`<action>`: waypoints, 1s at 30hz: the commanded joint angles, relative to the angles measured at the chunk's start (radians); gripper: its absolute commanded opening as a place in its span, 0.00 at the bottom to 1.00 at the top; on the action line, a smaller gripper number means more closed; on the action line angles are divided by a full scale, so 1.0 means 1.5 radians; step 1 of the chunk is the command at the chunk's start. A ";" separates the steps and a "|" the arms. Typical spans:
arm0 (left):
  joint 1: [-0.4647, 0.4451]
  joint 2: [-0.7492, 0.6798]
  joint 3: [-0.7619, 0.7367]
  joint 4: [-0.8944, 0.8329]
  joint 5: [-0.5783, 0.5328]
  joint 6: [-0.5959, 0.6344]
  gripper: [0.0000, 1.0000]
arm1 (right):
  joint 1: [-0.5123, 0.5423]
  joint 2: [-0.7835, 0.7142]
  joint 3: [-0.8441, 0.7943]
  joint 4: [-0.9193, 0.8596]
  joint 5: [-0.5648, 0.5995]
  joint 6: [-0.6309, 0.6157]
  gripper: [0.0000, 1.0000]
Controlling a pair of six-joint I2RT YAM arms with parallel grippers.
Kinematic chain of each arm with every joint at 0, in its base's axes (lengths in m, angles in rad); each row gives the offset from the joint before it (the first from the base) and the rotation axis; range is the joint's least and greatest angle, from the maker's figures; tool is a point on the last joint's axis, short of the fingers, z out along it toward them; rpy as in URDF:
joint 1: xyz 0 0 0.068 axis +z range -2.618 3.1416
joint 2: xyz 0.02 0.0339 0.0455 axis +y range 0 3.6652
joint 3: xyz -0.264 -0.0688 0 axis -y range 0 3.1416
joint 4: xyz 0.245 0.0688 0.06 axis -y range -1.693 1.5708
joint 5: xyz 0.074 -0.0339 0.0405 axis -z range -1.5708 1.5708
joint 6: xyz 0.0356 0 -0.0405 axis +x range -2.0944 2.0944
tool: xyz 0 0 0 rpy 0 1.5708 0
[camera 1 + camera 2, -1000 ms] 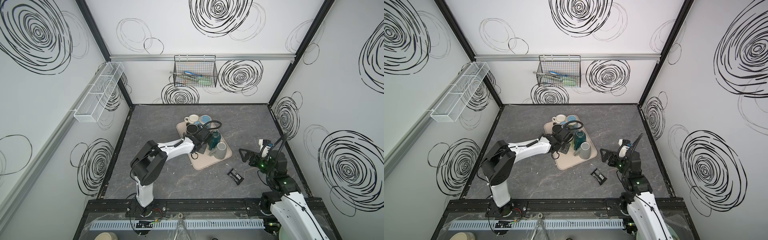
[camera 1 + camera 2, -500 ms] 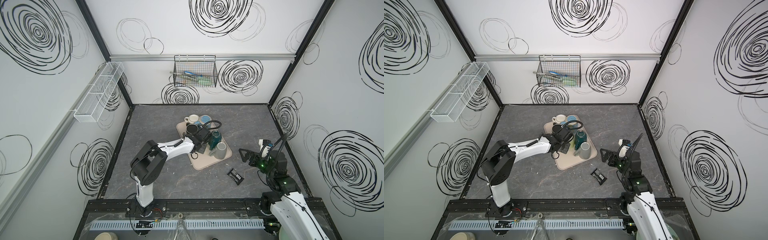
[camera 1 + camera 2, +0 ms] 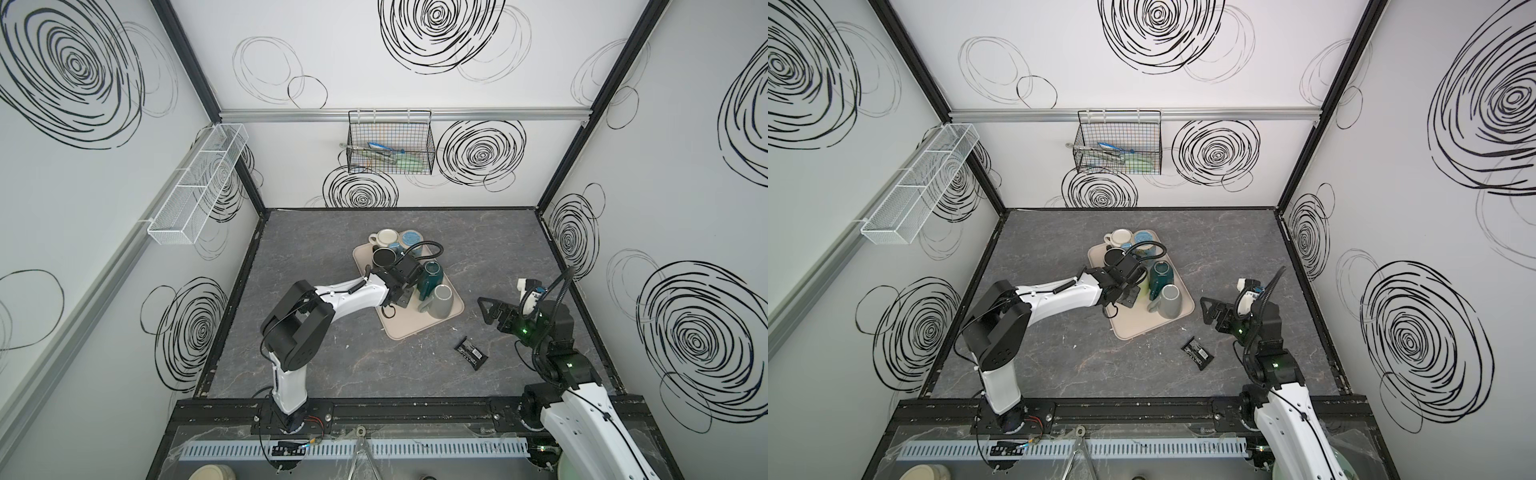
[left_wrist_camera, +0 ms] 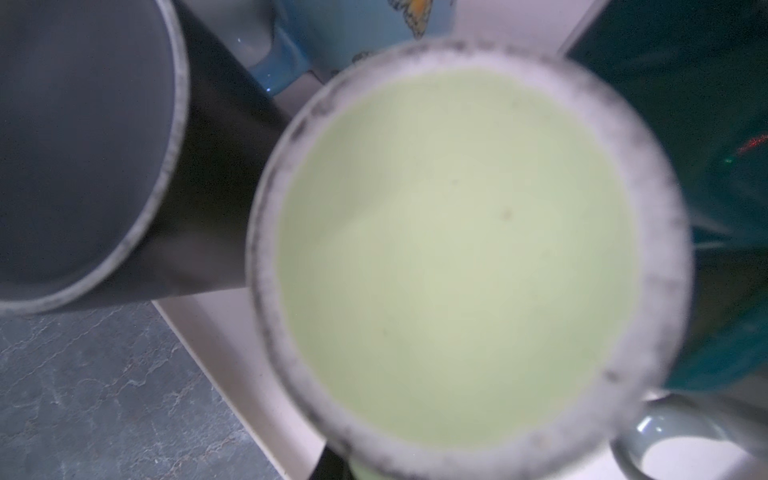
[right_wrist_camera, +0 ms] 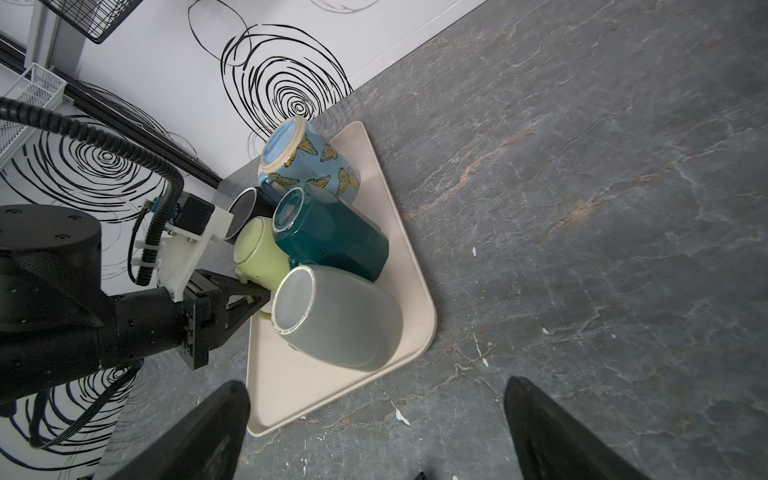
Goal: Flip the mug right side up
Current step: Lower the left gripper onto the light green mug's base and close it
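A light green mug (image 5: 257, 253) stands upside down on the beige tray (image 5: 291, 382), squeezed among other mugs. Its pale base (image 4: 457, 249) fills the left wrist view. My left gripper (image 5: 259, 297) reaches in low from the tray's near-left side and is shut on the green mug's handle. In both top views the left gripper (image 3: 401, 296) (image 3: 1127, 297) covers most of that mug. My right gripper (image 5: 376, 384) hangs open over the bare table right of the tray, also visible in both top views (image 3: 488, 309) (image 3: 1208, 311), holding nothing.
A grey mug (image 5: 336, 316), a teal mug (image 5: 332, 232) and a blue butterfly mug (image 5: 307, 162) sit bottom-up, pressed round the green one. A black mug (image 5: 243, 208) and a cream mug (image 3: 386, 237) stand behind. A black packet (image 3: 470, 352) lies on the table.
The left jaws have closed the last bit onto the green mug's handle. Both arms and all the mugs stay where they were.
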 commanded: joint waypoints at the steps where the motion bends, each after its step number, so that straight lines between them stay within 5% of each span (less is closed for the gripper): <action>1: -0.001 -0.001 0.005 0.005 0.002 0.013 0.09 | 0.002 0.005 0.000 0.006 0.003 0.003 1.00; 30: 0.015 -0.138 -0.104 0.063 0.045 -0.029 0.00 | 0.003 0.036 -0.005 0.004 -0.018 0.008 1.00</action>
